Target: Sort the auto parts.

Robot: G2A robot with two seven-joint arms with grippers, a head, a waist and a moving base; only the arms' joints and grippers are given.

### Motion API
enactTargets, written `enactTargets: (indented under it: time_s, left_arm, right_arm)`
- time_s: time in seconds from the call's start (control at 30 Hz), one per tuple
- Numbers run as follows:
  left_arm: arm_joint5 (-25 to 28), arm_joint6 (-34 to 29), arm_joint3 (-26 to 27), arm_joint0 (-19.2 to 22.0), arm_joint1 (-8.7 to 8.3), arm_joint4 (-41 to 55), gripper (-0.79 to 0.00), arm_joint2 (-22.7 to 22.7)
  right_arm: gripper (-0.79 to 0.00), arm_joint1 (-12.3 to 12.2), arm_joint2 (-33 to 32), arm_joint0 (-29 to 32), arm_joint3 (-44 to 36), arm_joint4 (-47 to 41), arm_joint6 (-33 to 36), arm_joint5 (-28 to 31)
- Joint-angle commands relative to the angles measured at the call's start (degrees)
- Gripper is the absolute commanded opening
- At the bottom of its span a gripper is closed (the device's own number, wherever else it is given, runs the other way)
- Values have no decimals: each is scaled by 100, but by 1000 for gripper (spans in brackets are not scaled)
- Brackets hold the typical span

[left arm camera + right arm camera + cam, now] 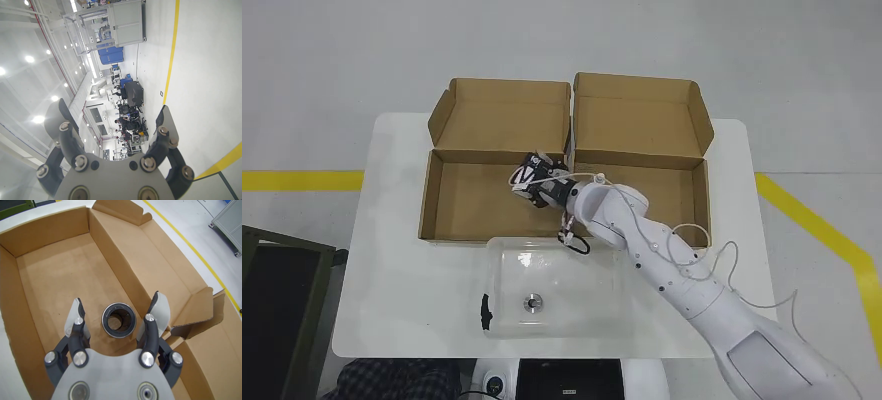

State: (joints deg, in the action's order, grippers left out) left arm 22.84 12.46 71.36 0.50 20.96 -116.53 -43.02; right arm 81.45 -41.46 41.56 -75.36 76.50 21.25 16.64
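Closest up: right gripper [118, 297], jaws spread wide, clamped on nothing. Directly beneath, between the fingers yet touching neither: bearing [119, 333], standing on end on the floor of left box [56, 272], close to the wall next to right box [662, 190]. Reads as a release, so placing of this part judged done. Farther out on the table [392, 250], toward the robot: clear bin [592, 265] holding a small round metal part [533, 302], with a black part [485, 312] at its side wall. Aimed out at the room: left gripper [112, 105], likewise open and empty. Next: lift straight up clear of the cardboard walls, go to bin, pick one part left there, match it to its proper box.
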Motion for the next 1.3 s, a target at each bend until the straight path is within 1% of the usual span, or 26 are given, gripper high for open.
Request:
enactTargets:
  time_s: [0.0, 0.23, 0.43, 0.73, 0.87, 1.03, 1.1, 1.23, 1.27]
  left_arm:
    - [0, 0, 0, 0, 0, 0, 0, 0]
    - [0, 0, 0, 0, 0, 0, 0, 0]
    - [0, 0, 0, 0, 0, 0, 0, 0]
    - [0, 0, 0, 0, 0, 0, 0, 0]
    - [0, 0, 0, 0, 0, 0, 0, 0]
    - [0, 0, 0, 0, 0, 0, 0, 0]
    - [0, 0, 0, 0, 0, 0, 0, 0]
    - [0, 0, 0, 0, 0, 0, 0, 0]
    - [0, 0, 0, 0, 0, 0, 0, 0]
  right_arm:
    - [-132, -22, -65, 75, -226, 60, 34, 49]
    - [-123, -121, -280, 470, -1053, 145, 223, 388]
    - [-135, -227, -400, 865, -1819, 272, 501, 887]
    - [-111, -404, -548, 1576, -2759, 531, 639, 1578]
    - [-117, -478, -580, 1865, -3047, 666, 683, 1871]
    - [-83, -560, -569, 2138, -3278, 775, 752, 2306]
    - [-83, -589, -577, 2219, -3337, 819, 775, 2439]
    - [-95, -642, -594, 2353, -3405, 854, 832, 2687]
    - [-114, -655, -600, 2380, -3413, 857, 848, 2752]
